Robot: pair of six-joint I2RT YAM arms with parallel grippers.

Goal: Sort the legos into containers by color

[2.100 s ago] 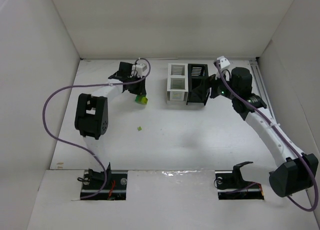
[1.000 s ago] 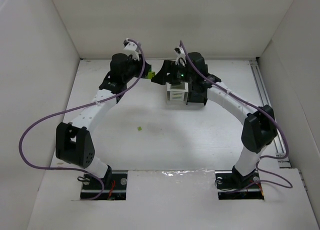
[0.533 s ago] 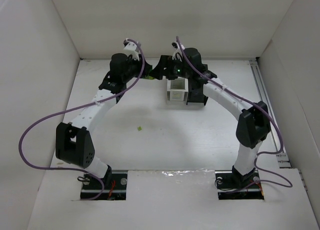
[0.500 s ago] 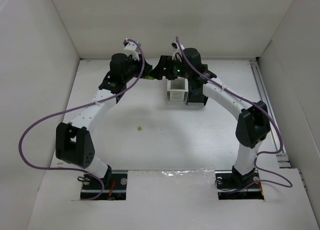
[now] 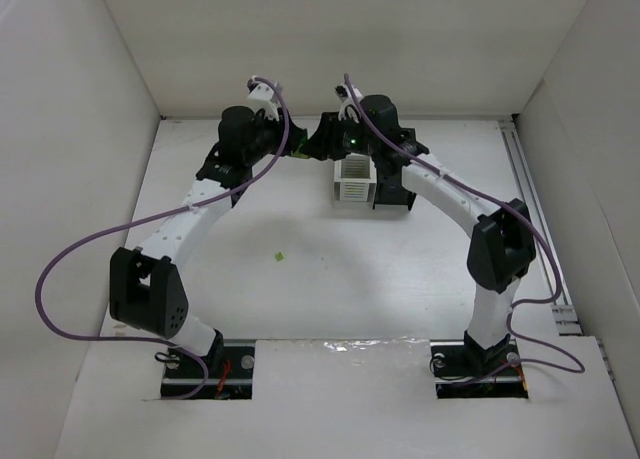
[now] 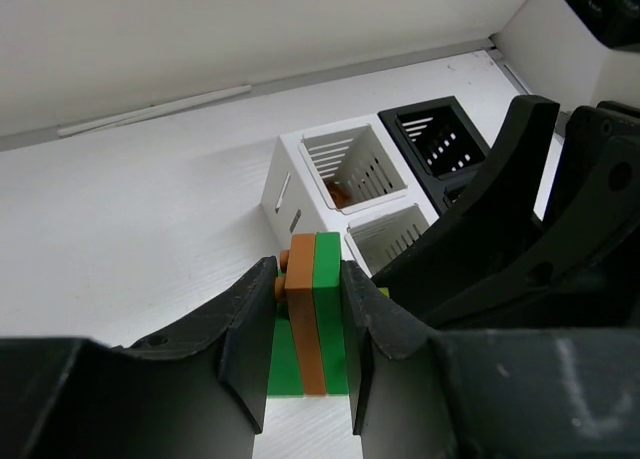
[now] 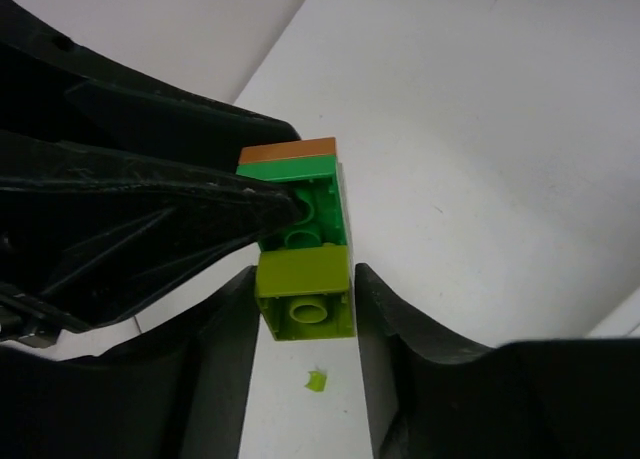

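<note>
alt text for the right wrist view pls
The right gripper has its two black fingers close on either side of a yellow-green brick, the near end of a short stack that continues in green, then orange-brown. The left gripper, at the left, holds the stack's far end above the white table.

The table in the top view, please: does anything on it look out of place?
Yes: a tiny green piece lies alone on the table, well apart from the bins and in none of them.
</note>
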